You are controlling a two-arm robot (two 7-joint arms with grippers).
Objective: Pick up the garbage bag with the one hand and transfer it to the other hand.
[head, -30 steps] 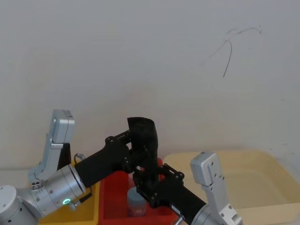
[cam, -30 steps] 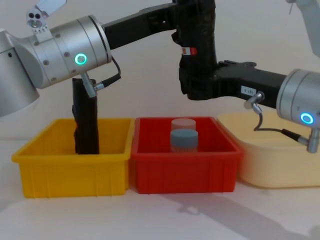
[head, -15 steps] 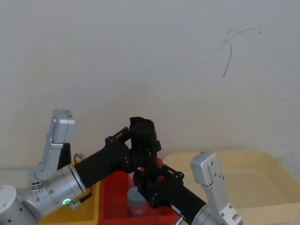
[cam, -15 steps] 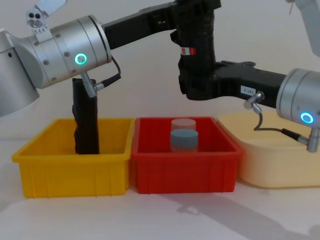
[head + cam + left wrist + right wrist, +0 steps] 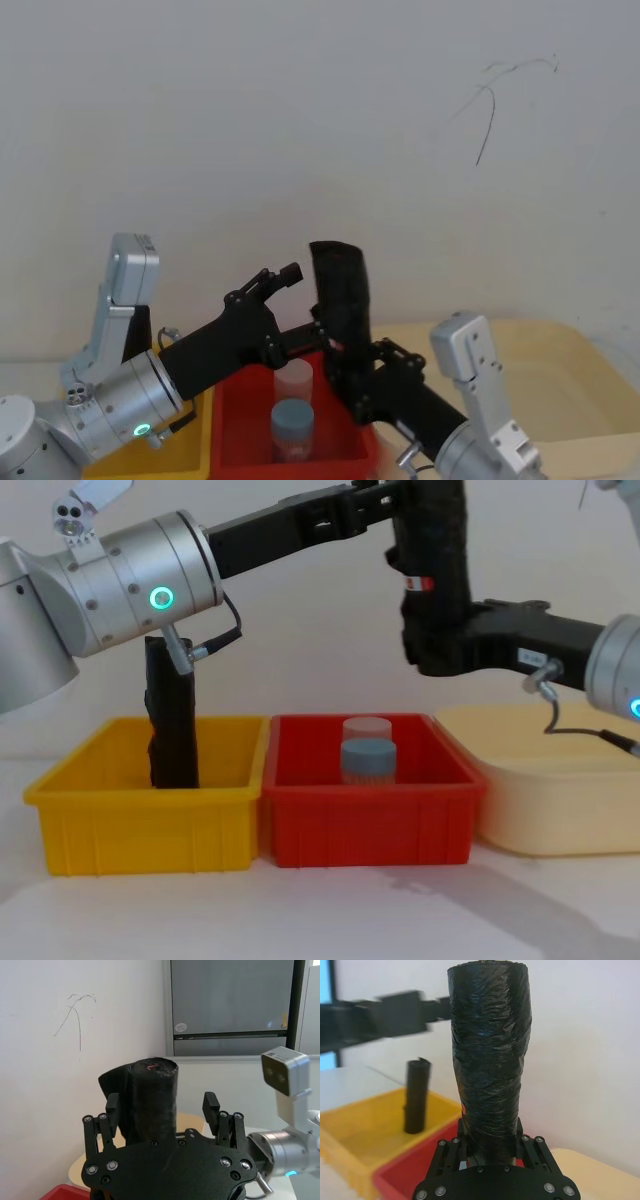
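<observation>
Black garbage bag (image 5: 435, 540) stands upright at 1 o'clock from the red bin (image 5: 365, 825), base clenched in the right pincer (image 5: 437, 642). The left pincer (image 5: 280, 277), at the bag's 9 o'clock, gapes wide, empty. Chest view crops the bag's top.

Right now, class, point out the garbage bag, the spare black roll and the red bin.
garbage bag (image 5: 437, 540): chest view, mid-roll, above its red label.
black roll (image 5: 172, 720): chest view, middle of its upright side.
red bin (image 5: 365, 825): chest view, front wall.
</observation>
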